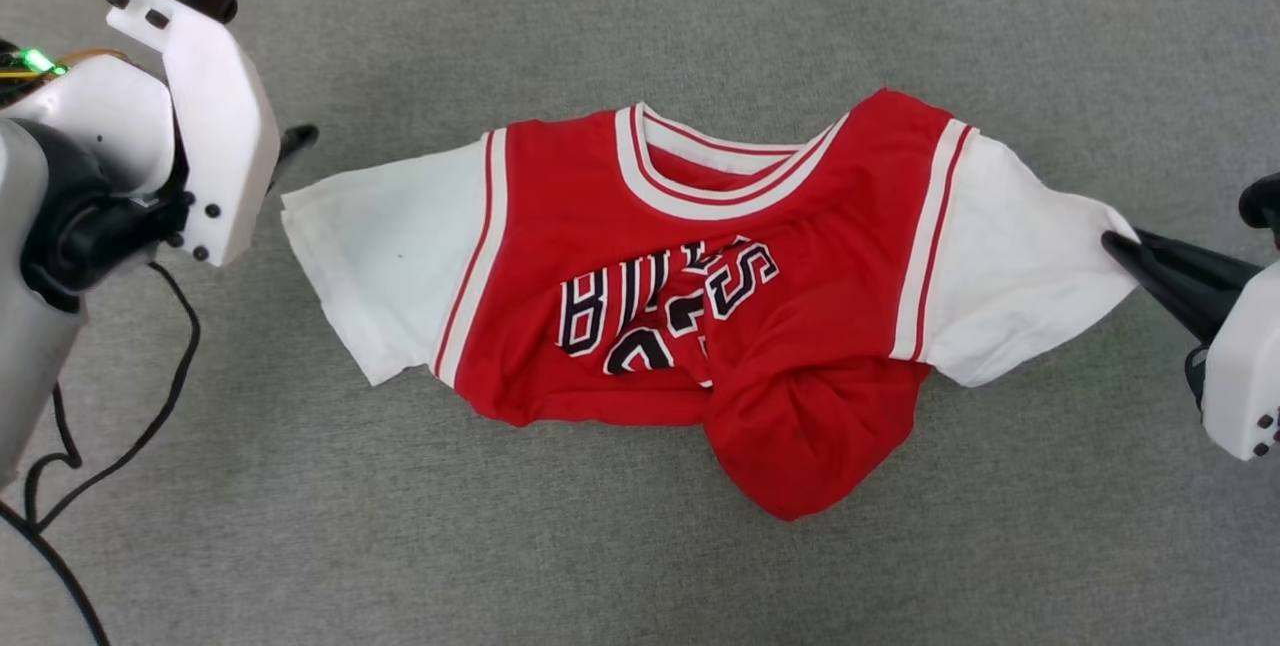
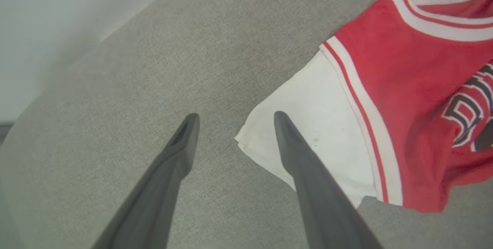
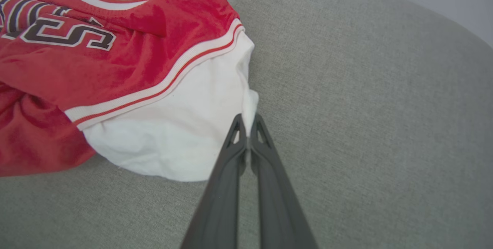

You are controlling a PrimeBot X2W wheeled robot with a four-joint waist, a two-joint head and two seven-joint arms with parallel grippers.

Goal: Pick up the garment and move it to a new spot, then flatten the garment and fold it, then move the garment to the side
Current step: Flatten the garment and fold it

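Lying sleeve-to-sleeve left-right, garment, collar pointing away

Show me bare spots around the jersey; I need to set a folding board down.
Widest bare grey surface lies below the garment hem, right of the black cables; another strip runs above the collar. Crowded: the left sleeve end, by the open left gripper, and the right sleeve, pinched by the right gripper.

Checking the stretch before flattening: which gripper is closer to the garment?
Right. The right gripper has its jaws shut on the white sleeve edge of the garment; the left gripper hangs open at the other sleeve's corner, gripping nothing.
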